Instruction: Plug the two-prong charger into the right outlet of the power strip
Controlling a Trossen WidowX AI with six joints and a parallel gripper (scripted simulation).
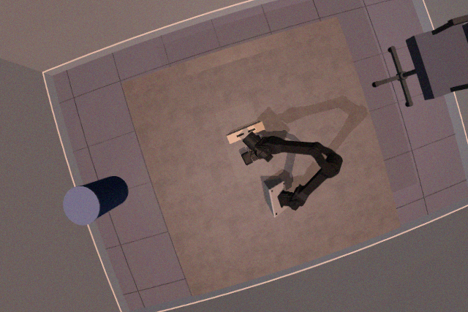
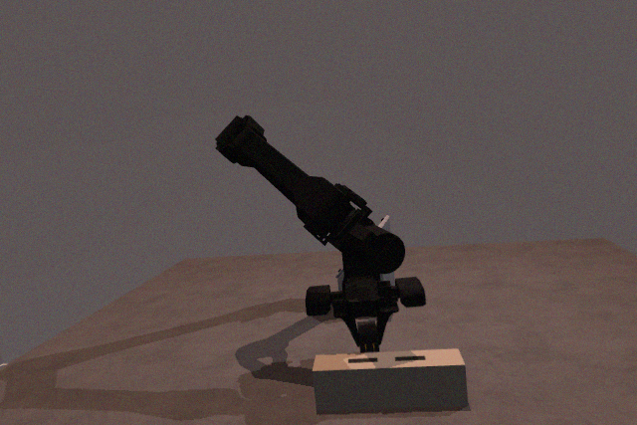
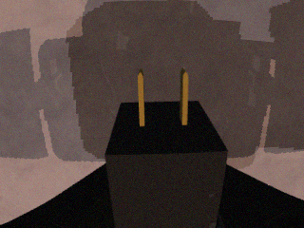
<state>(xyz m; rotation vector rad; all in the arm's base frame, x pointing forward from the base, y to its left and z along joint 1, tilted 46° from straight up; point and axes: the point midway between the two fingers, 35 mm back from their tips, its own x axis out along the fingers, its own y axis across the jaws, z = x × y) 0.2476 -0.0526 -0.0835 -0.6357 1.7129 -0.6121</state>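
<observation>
The power strip [image 1: 231, 138] [image 2: 390, 391] is a pale-topped box with two dark slots. In the exterior view, one slot [image 2: 362, 359] is on the left and the other slot [image 2: 410, 357] on the right. My gripper [image 2: 368, 338] is shut on the black charger [image 3: 166, 190], with black fingers on both sides of it. Two parallel gold prongs [image 3: 162, 100] stick out of the charger's far face. In the exterior view the charger appears just behind the strip's back edge, in line with the left slot; its exact height is unclear. The arm hides the fingertips in the top view. The wrist view shows no slots.
The arm's pale slanted base [image 1: 275, 204] stands on the brown table top [image 1: 211, 225]. A blue cylinder [image 1: 81, 204] stands beyond the left table edge and an office chair [image 1: 440, 63] beyond the right. Arm shadows fall around the strip and across the wrist view.
</observation>
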